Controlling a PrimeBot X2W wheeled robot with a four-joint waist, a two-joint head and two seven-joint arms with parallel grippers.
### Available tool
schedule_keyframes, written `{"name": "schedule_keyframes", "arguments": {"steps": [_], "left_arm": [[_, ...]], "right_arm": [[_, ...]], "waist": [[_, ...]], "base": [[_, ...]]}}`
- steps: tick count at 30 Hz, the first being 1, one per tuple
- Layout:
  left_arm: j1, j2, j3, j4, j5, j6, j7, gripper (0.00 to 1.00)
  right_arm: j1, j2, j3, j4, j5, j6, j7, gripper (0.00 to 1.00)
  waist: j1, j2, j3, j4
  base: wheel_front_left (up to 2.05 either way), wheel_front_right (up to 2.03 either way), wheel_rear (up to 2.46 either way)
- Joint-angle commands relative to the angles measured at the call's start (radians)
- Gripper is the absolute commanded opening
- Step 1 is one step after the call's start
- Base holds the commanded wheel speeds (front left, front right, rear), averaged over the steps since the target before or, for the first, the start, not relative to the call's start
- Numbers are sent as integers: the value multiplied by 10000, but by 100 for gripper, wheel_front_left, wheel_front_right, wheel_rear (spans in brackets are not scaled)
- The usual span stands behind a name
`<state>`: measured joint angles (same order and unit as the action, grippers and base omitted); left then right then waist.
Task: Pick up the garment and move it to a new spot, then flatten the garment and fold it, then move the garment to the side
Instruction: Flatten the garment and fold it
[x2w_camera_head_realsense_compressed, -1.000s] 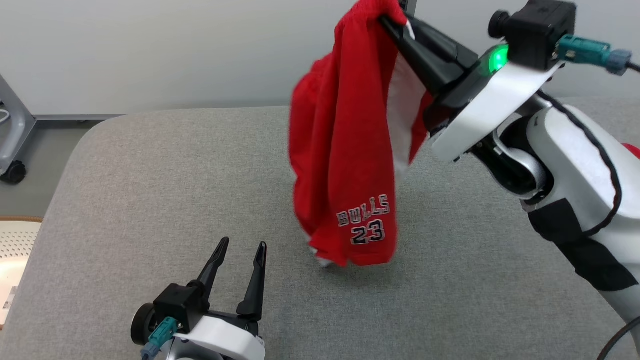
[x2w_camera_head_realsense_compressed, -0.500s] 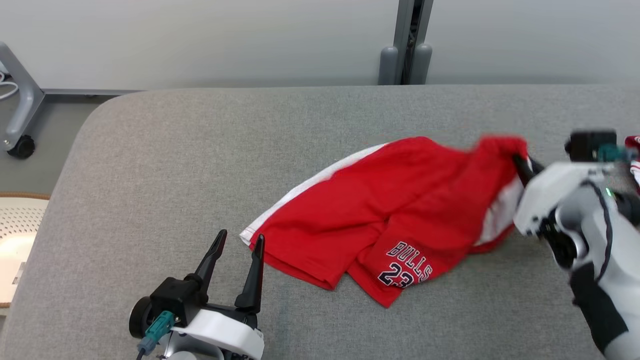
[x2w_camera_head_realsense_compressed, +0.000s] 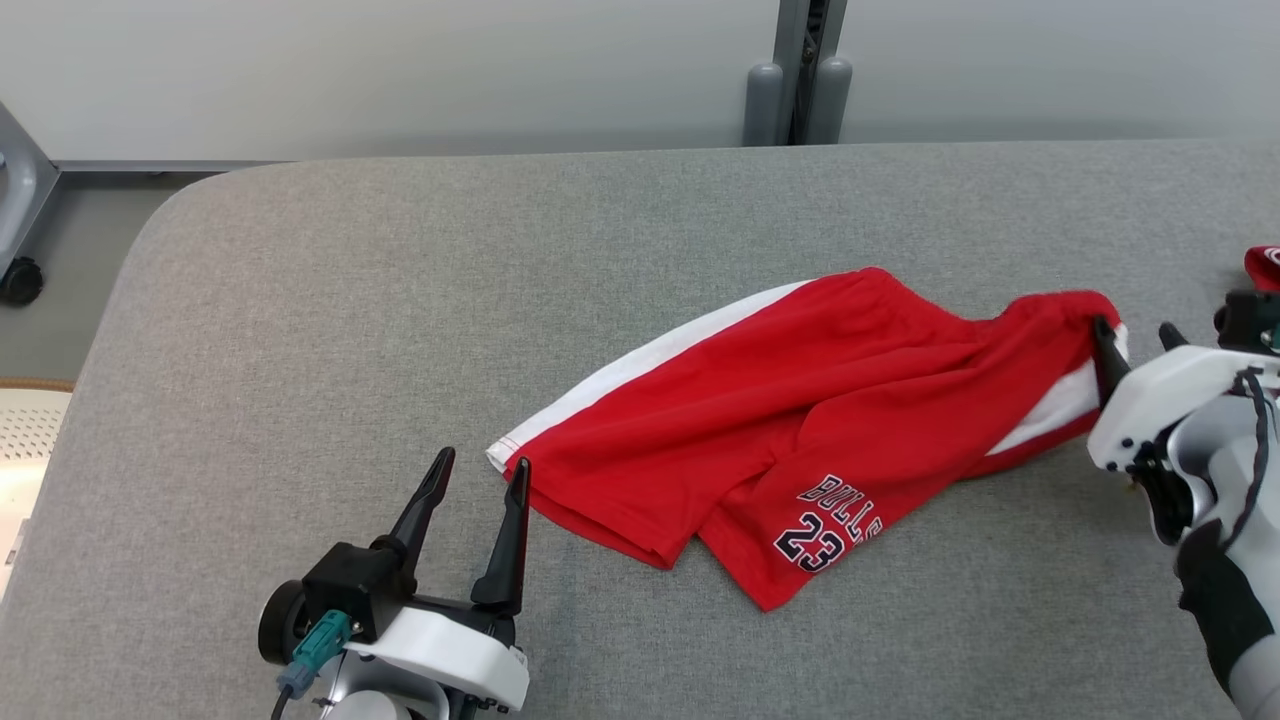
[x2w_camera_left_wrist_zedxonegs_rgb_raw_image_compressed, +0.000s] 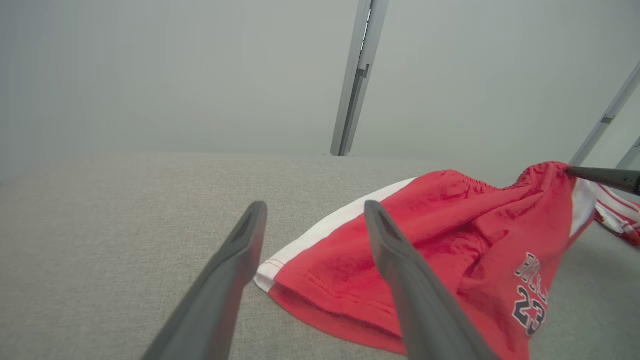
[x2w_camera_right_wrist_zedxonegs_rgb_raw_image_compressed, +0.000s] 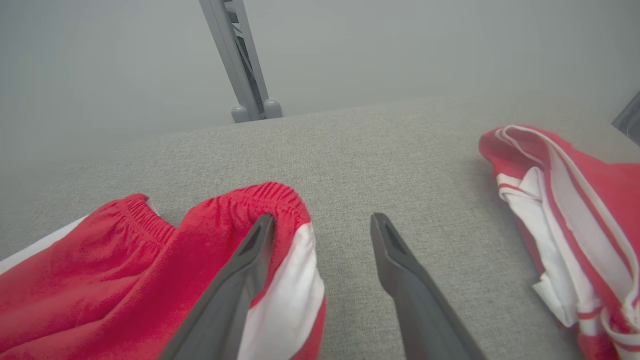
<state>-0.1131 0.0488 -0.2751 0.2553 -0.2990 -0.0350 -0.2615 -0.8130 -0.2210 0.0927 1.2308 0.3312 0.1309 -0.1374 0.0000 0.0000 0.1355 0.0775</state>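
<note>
1. The grey desk (x2w_camera_head_realsense_compressed: 300, 330) takes up most of the head view. The bare stretch at frame left leaves, we judge, room for flattening and folding.
2. The red shorts (x2w_camera_head_realsense_compressed: 800, 400) lie straight on the desk, not in anything, from lower centre to the right edge of the frame. They are rumpled, one leg lapped over the other, white stripe along the upper edge and the printed leg lowest. We judge the move to a new spot done and flattening next.
3. A second garment (x2w_camera_right_wrist_zedxonegs_rgb_raw_image_compressed: 575, 210), red and white, sits bunched at the right of the right wrist view. It is apart from the shorts, likely to keep it out of the work.
4. The right claw (x2w_camera_head_realsense_compressed: 1132, 330), at the frame's right edge, is wide open and holds nothing. One finger touches the waistband, with bare desk between the two fingers.
5. The left claw (x2w_camera_head_realsense_compressed: 484, 462), lower left, is fully spread and empty. One tip is just beside the hem corner, which we think is a good place to pinch it.
</note>
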Motion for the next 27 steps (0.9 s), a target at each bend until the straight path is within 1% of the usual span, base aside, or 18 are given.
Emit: {"name": "schedule_keyframes", "arguments": {"steps": [1, 5, 8, 12, 14, 15, 18, 19, 23, 25, 27], "left_arm": [[-184, 42, 27, 22, -7, 1, -24, 100], [-79, 40, 60, 65, -32, 22, -24, 100], [28, 40, 125, 76, 0, 36, -24, 100], [177, 42, 212, 36, 18, 59, -24, 100], [231, 43, 283, -45, -10, 85, -24, 100], [239, 42, 298, -82, 25, 106, -24, 100], [295, 46, 452, -224, 59, 88, -24, 100], [295, 46, 452, -224, 59, 88, -24, 100], [424, 32, 774, -470, -132, 134, -24, 100], [449, 42, 950, -600, -294, 203, -24, 100], [508, 42, 1103, -699, -438, 246, -24, 100]], "right_arm": [[-211, 86, -13, -6, -150, -3, -217, 100], [-518, 348, 144, -166, -322, -3, -458, 100], [-697, 545, 308, -536, -269, -3, -621, 100], [-603, 688, 653, -1676, 1, -2, -999, 100], [-209, 504, 727, -2422, 87, -5, -1153, 100], [14, 350, 702, -2839, 37, -5, -1219, 100], [915, 545, 334, -4618, 526, -2, -1302, 100], [915, 545, 334, -4618, 526, -2, -1302, 100], [3038, 489, 27, -7832, 425, -3, -1269, 100], [4047, 673, -144, -9224, 259, -2, -1272, 100], [4941, 907, -419, -10224, 141, -3, -1273, 100]], "waist": [[0, 0, -54, -40], [0, 0, -276, -152], [0, 0, -467, -258], [0, 0, -691, -364], [0, 0, -774, -395], [0, 0, -805, -408], [0, 0, -881, -438], [0, 0, -881, -438], [0, 0, -876, -482], [0, 0, -842, -524], [0, 0, -818, -575]], "base": [[0, 0, 0], [0, 0, 0], [0, 0, 0], [0, 0, 0], [0, 0, 0], [0, 0, 0], [0, 0, 0], [0, 0, 0], [0, 0, 0], [0, 0, 0], [0, 0, 0]]}}
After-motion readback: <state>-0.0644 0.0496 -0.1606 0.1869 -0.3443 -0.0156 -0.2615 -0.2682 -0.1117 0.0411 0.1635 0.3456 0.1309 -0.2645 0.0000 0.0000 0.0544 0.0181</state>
